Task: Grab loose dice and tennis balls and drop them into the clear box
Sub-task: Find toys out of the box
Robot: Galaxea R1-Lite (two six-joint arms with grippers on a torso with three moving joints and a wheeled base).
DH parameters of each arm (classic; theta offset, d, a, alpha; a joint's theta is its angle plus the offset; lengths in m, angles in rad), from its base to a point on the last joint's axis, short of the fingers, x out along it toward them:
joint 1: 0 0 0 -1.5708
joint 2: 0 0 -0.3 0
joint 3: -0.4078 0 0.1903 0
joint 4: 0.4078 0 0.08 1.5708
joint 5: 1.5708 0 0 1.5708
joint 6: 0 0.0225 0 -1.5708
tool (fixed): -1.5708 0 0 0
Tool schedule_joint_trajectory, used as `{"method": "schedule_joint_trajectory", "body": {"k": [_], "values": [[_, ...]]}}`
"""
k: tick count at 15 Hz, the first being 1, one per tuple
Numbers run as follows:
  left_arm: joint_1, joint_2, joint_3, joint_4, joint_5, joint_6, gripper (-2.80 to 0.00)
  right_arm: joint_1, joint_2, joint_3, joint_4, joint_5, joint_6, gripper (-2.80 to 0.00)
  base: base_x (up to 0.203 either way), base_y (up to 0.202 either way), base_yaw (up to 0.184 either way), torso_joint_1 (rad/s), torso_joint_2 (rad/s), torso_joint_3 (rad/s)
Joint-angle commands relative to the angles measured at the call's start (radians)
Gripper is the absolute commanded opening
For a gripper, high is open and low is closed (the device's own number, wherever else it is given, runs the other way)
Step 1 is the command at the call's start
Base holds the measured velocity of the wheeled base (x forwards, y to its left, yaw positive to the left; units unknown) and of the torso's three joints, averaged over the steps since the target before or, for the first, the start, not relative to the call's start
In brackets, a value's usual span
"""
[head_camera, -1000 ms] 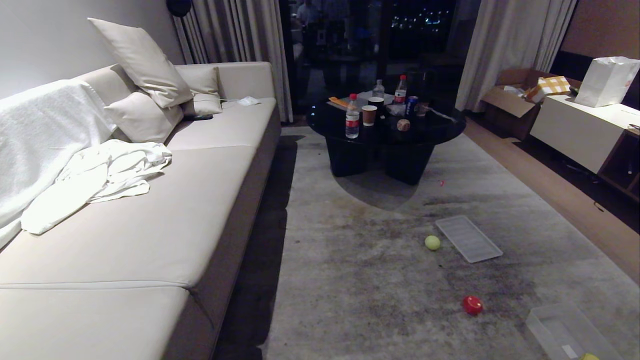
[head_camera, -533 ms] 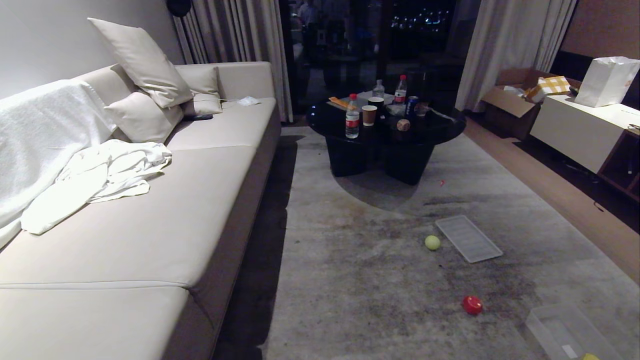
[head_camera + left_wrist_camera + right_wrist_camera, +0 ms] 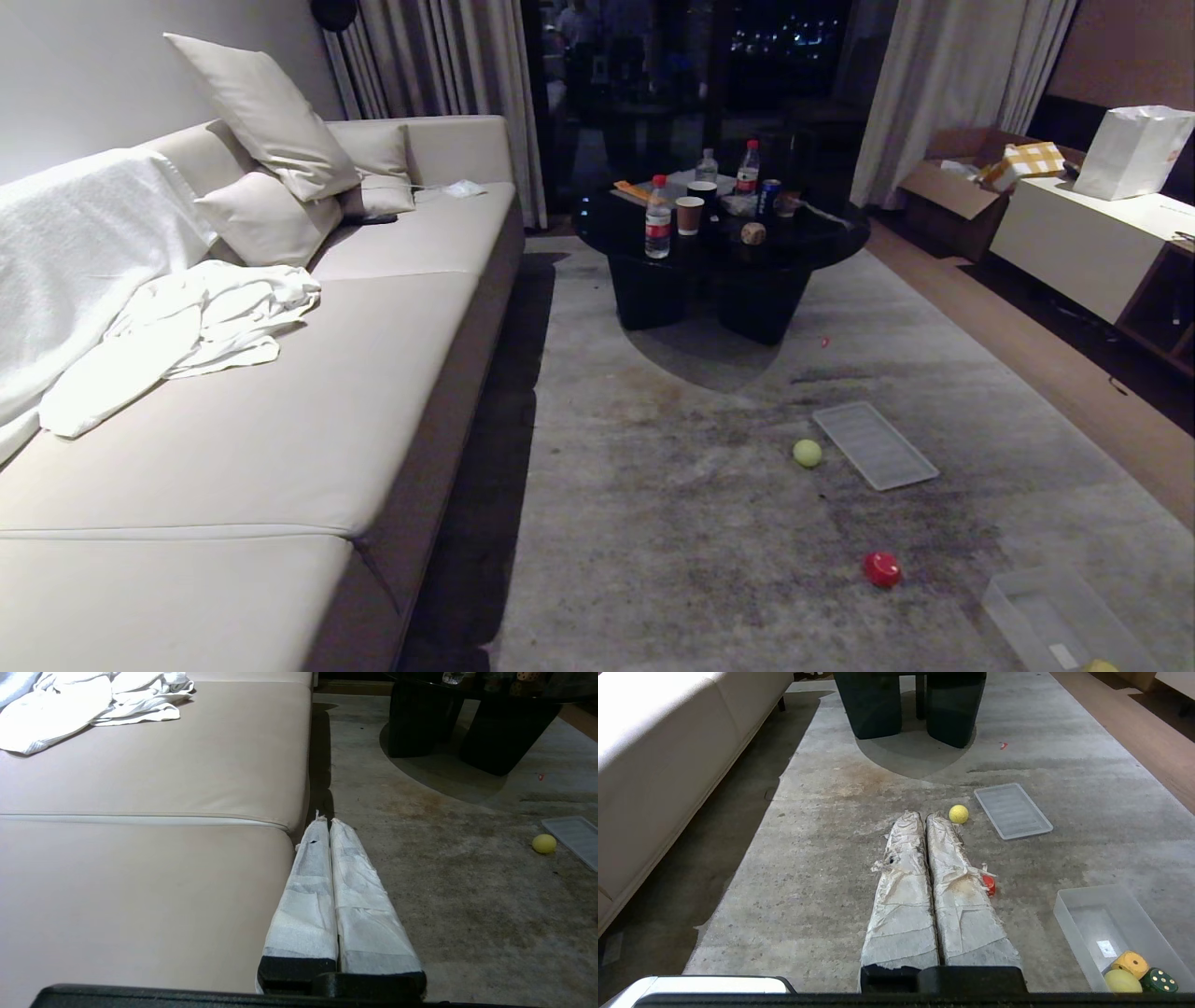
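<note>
Landmark: clear box (image 3: 1069,905), being cut off at the frame edge
Inside: yellow die (image 3: 1130,963), green die (image 3: 1162,981), one ball (image 3: 1122,982)
Loose: tennis ball (image 3: 958,814) beyond the box, beside the lid (image 3: 1012,810); red die (image 3: 990,884) being half hidden by the right gripper (image 3: 921,817)
Grippers: right and left gripper (image 3: 325,821) both being held clenched, empty
Tan die: (image 3: 752,233) far beyond the box, on the dark table (image 3: 616,219)

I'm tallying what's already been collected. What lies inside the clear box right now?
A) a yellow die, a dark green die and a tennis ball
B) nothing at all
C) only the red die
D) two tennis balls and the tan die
A: the right wrist view shows the yellow die, dark green die and a tennis ball bunched at one end of the clear box.
</note>
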Motion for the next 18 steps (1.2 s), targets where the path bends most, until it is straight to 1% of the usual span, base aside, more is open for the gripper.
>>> {"method": "schedule_joint_trajectory", "body": {"k": [1,9,18], "values": [[0.000,0.002,0.002,0.000,-0.001,0.002,-2.80,0.000,0.002,0.003,0.000,0.001,0.000,-2.80,0.000,0.000,0.000,0.000,0.00,0.000],[0.000,0.002,0.002,0.000,-0.001,0.003,-2.80,0.000,0.002,0.003,0.000,-0.001,0.003,-2.80,0.000,0.000,0.000,0.000,0.00,0.000],[0.000,0.002,0.002,0.000,-0.001,0.000,-2.80,0.000,0.002,0.003,0.000,-0.001,0.002,-2.80,0.001,0.008,-0.142,0.001,0.00,0.001]]}}
